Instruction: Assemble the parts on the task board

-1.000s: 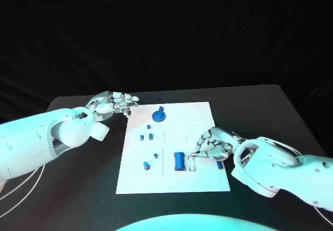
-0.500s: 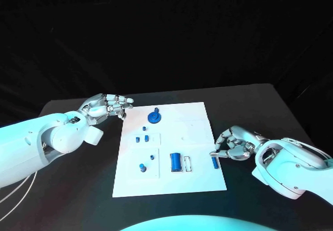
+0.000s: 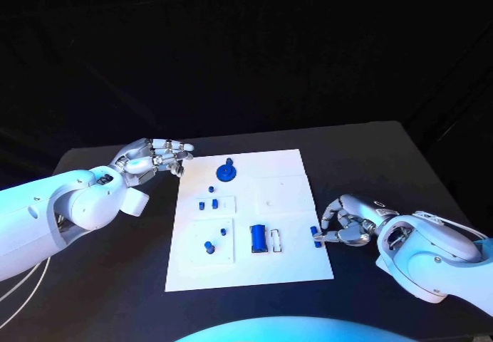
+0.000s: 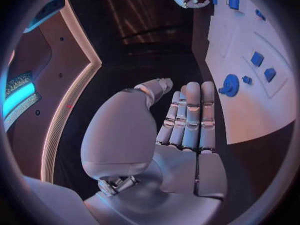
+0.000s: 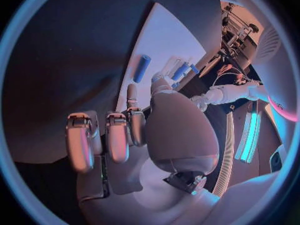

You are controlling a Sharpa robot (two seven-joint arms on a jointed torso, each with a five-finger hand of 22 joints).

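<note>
Head view: right hand [image 3: 348,228] has drawn back off the board [image 3: 288,171] to its right edge since a second ago, fingers curled in, holding nothing. The small blue pin [image 3: 316,236] it was over now lies loose on the board near that edge, beside the blue block [image 3: 258,238] in its slot. Judged: pin released, not yet seated. Left hand [image 3: 154,155] hangs open at the board's far left corner, fingers straight, empty; little changed. Round blue part [image 3: 225,171] sits near the far edge. Counter [image 3: 370,157] is black and matte, with black drapery behind.
</note>
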